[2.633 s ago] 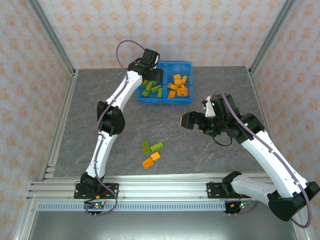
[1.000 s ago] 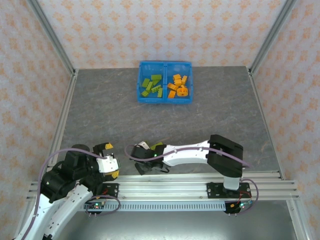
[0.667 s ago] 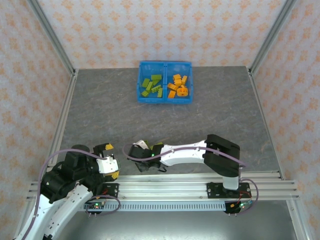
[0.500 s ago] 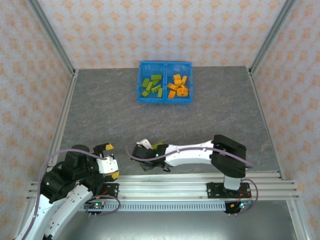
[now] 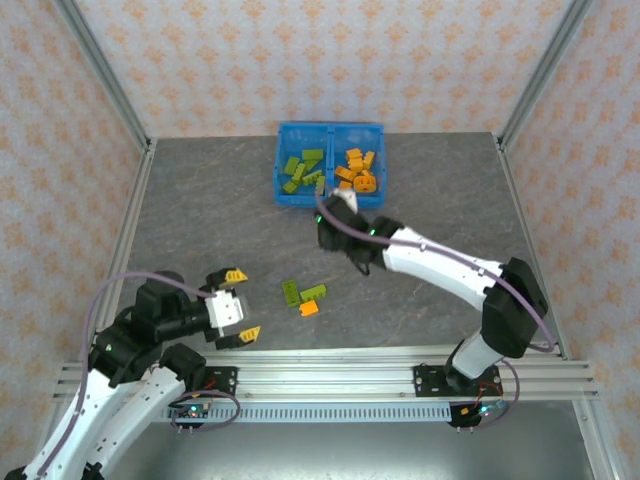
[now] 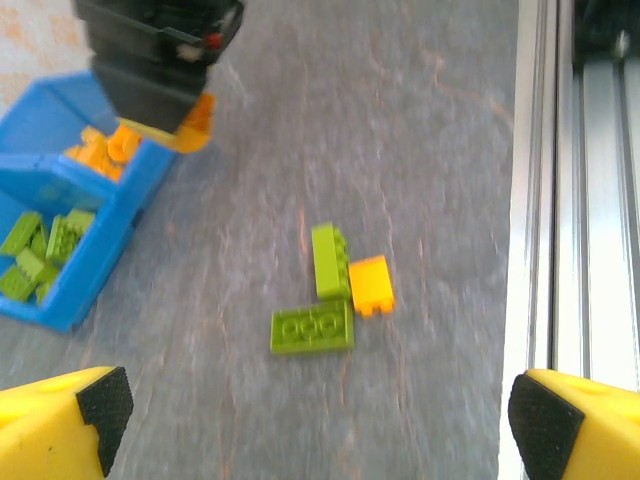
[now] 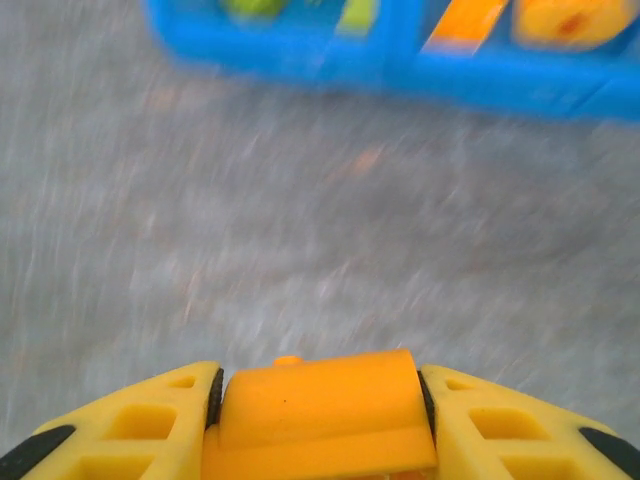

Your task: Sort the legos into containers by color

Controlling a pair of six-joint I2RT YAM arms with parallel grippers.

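My right gripper (image 5: 328, 212) is shut on an orange brick (image 7: 320, 400), just short of the bright blue bin (image 5: 330, 200). The bin's left compartment (image 5: 302, 170) holds olive-green bricks and the right one (image 5: 355, 170) holds orange bricks. On the table lie two green bricks (image 5: 291, 292) (image 5: 314, 292) and an orange brick (image 5: 309, 308), touching one another. The left wrist view shows the same three: green brick (image 6: 330, 260), flat green brick (image 6: 312, 327), orange brick (image 6: 371, 284). My left gripper (image 5: 240, 304) stands open to the left of them, nothing between its fingers (image 6: 95, 400).
An aluminium rail (image 5: 330, 368) runs along the table's near edge, close to the loose bricks. Metal frame posts (image 5: 100, 70) and patterned walls close in the sides. The right arm's forearm (image 5: 440, 265) stretches across the table's right half.
My right gripper has left the pile near the front edge and travelled up to the bin with an orange brick. The left arm has shifted slightly right, its fingers spread.
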